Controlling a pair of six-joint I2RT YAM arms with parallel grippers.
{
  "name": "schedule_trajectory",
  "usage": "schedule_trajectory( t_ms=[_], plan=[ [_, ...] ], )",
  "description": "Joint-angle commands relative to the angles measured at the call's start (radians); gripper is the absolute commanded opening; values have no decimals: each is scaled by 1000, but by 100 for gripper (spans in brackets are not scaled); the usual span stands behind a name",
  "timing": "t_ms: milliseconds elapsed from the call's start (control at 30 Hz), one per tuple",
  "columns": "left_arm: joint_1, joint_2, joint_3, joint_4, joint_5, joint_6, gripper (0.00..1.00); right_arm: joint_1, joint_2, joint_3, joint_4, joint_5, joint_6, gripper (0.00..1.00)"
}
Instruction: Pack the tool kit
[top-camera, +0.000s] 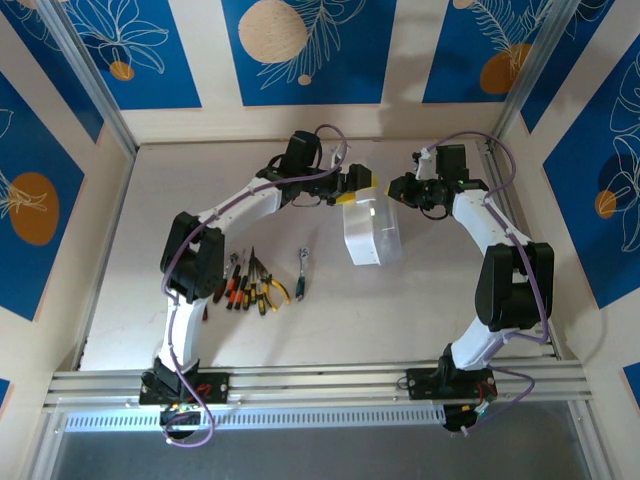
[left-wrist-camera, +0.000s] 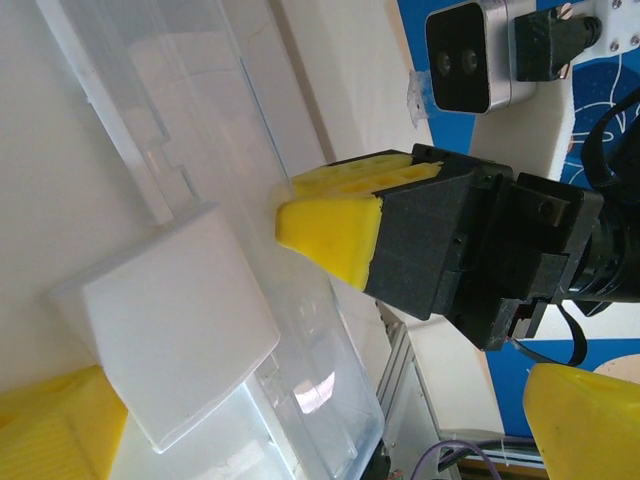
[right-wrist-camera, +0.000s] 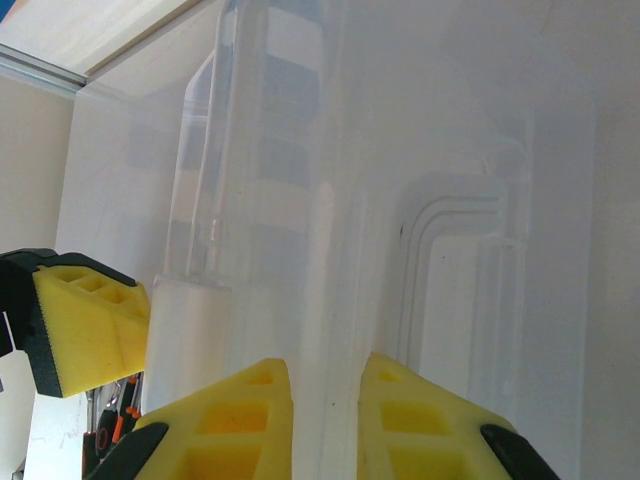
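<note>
1. One clear case sits mid-counter, between the two tools.
2. The right tool pinches the case's wall; the left tool gapes wide just beside its far edge.
3. One ratchet lies left of the case, next to the pliers and screwdrivers, which are too small to count.

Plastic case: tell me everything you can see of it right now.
The case is translucent white plastic, rectangular, with moulded ridges in one wall and an opaque white tab on its edge. It stands tilted at the far middle of the table, between both arms. The right gripper is shut on one thin wall. The left gripper is open close by, not gripping. Whether its lid is open I cannot tell.
</note>
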Motion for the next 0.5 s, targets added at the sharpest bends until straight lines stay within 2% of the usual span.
schedule_trajectory(
  t_ms=[0,200,467],
  plan=[
    [-74,9,-16,168,155,-26,100,48,57,-34,-83,-88,-14,5],
    [-76,6,-56,295,188,-85,100,43,57,-33,-81,-90,-12,5],
    [-74,2,-70,244,177,-44,100,39,56,-37,-76,-88,-10,5]
  ],
)
